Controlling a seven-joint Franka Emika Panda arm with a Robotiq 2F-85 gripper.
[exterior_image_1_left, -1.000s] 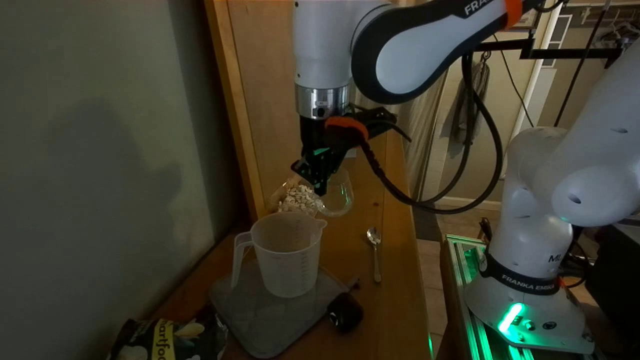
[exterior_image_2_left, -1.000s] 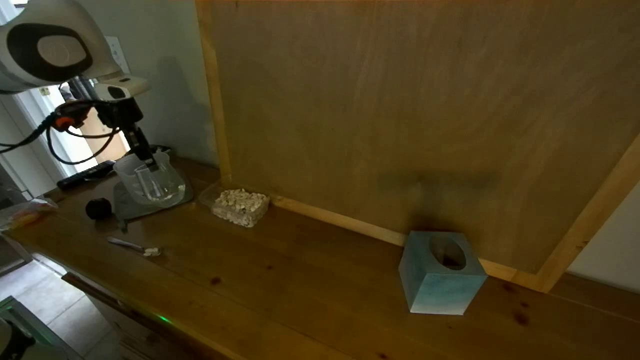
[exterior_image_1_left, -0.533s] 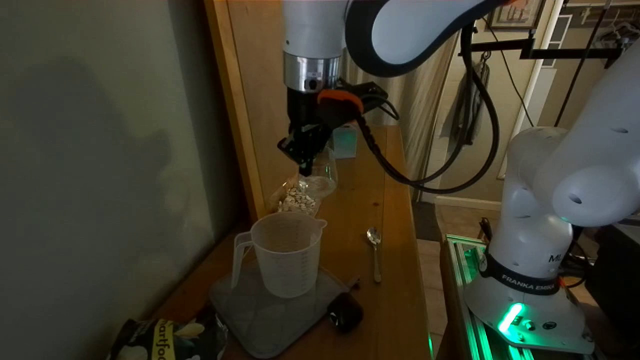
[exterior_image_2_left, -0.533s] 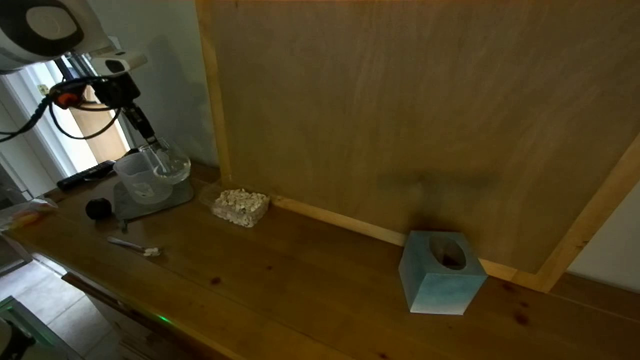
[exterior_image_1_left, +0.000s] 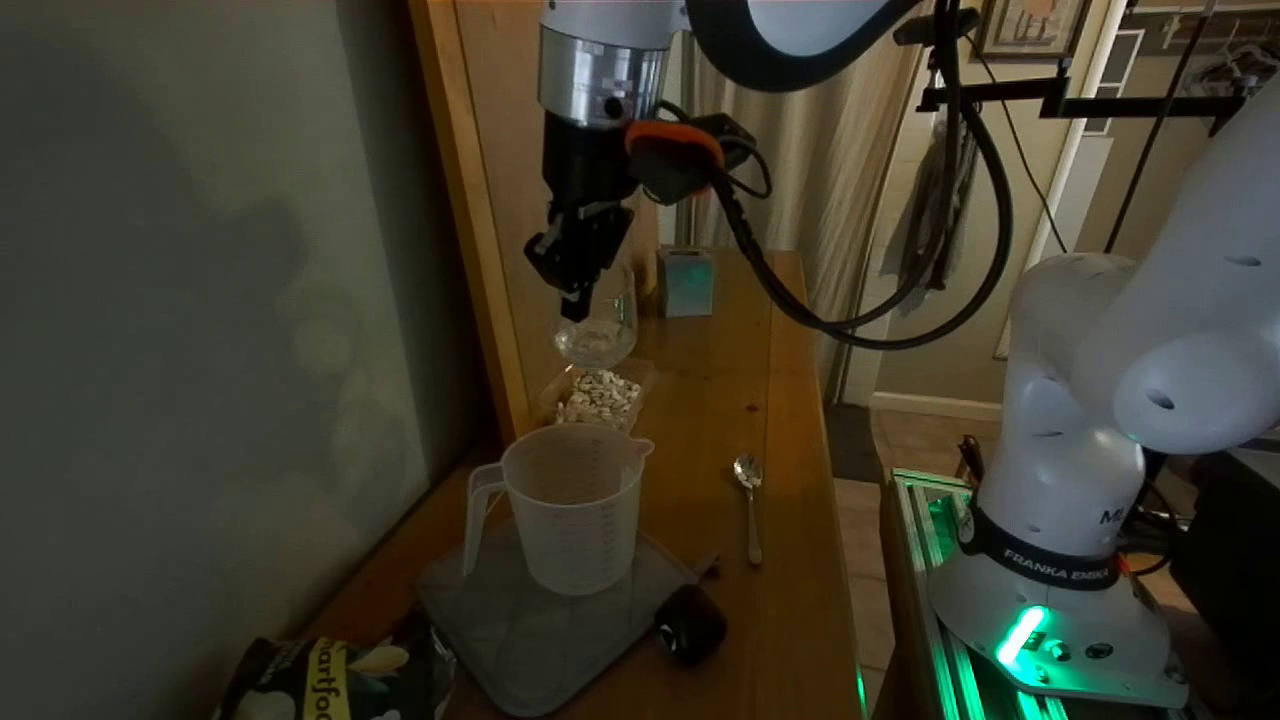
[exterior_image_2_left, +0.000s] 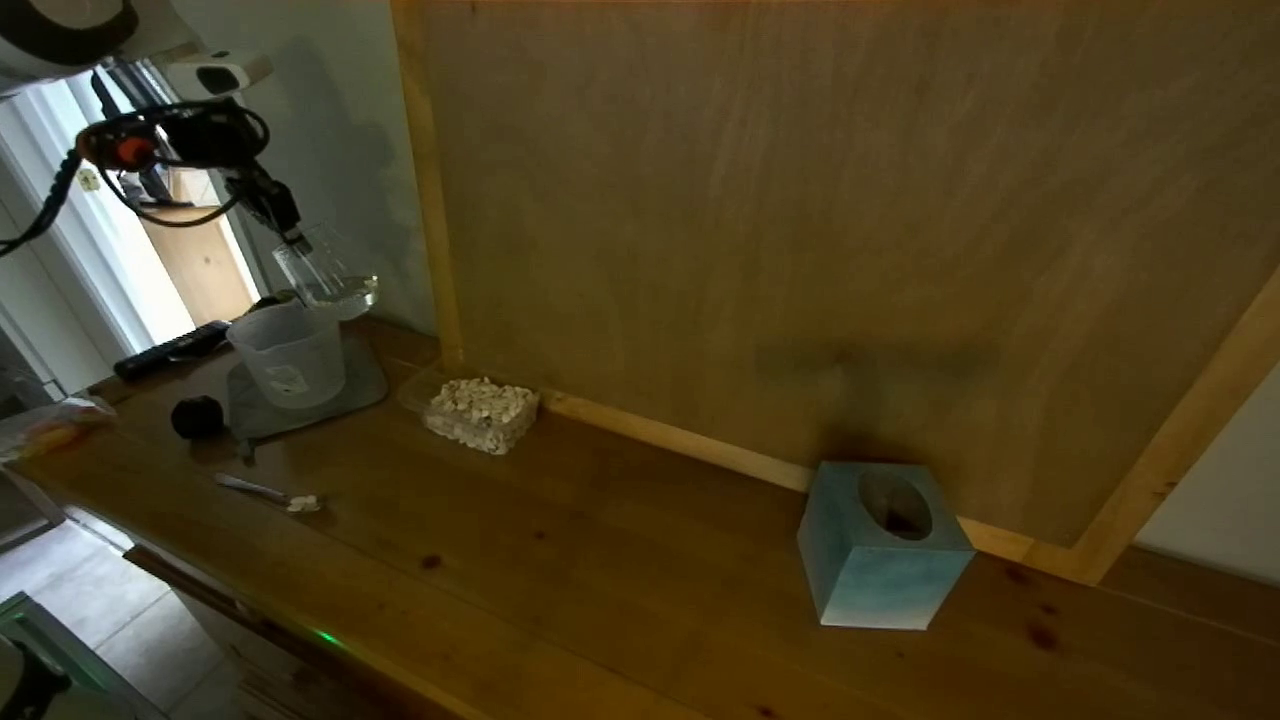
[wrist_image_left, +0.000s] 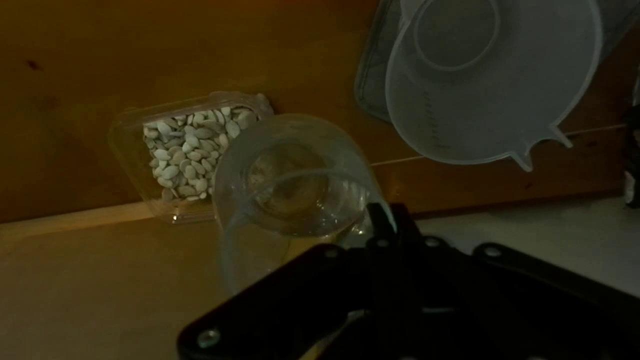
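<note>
We see the gripper (wrist_image_left: 390, 214) clamped on a glass (wrist_image_left: 292, 200) at its rim. The glass hangs tilted below the gripper.

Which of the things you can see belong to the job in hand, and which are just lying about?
Part of the job in hand:
clear glass, held tilted by its rim
gripper, shut on that rim

Seemingly just lying about, untouched:
open tub of seeds
measuring jug on a grey mat
spoon
round black thing
snack bag
blue box
</note>
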